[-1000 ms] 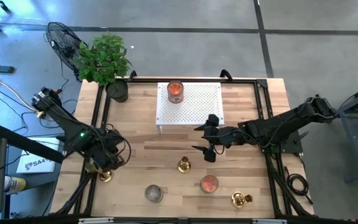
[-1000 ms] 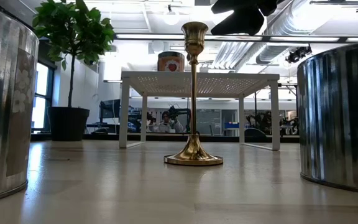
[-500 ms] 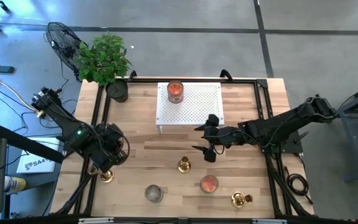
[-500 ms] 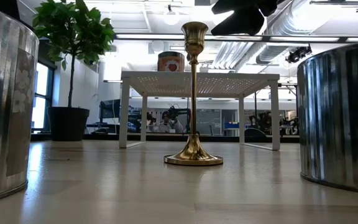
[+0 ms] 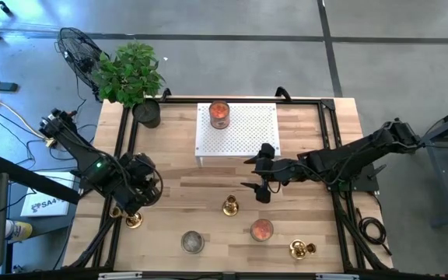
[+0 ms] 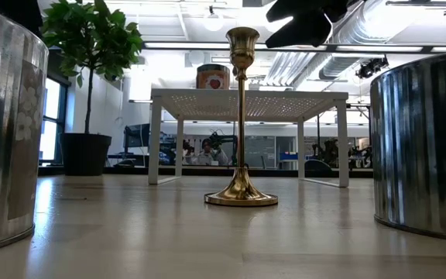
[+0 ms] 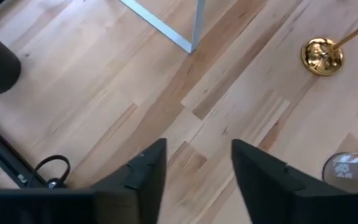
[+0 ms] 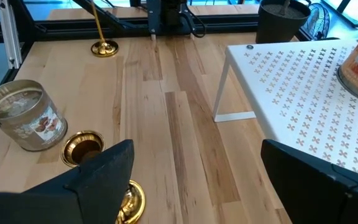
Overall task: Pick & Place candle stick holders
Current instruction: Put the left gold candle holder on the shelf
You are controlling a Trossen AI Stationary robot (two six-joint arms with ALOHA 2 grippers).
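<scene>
Left pincer (image 5: 133, 204) hovers at the bench's (image 5: 208, 187) left edge, behind a brass candlestick (image 5: 133, 220) standing there. In the left wrist view its fingers (image 7: 143, 177) stand apart with only bare wood between them, nothing held.

Right pincer (image 5: 260, 183) hangs over the middle of the bench, just in front of the white perforated stand (image 5: 243, 128). Its fingers (image 8: 107, 165) are spread wide and empty, a gold holder (image 8: 129, 198) just under them.

That is the tall candlestick (image 5: 230, 206), upright near the bench's centre, a little toward the front edge. One more brass holder stands at the front right corner.

Around them: a glass jar candle (image 5: 261, 229) between the tall candlestick and the corner holder, a grey tin (image 5: 192, 242) at the front edge, another jar candle (image 5: 219, 113) on the white stand, and a potted plant (image 5: 131, 74) at the back left corner.
</scene>
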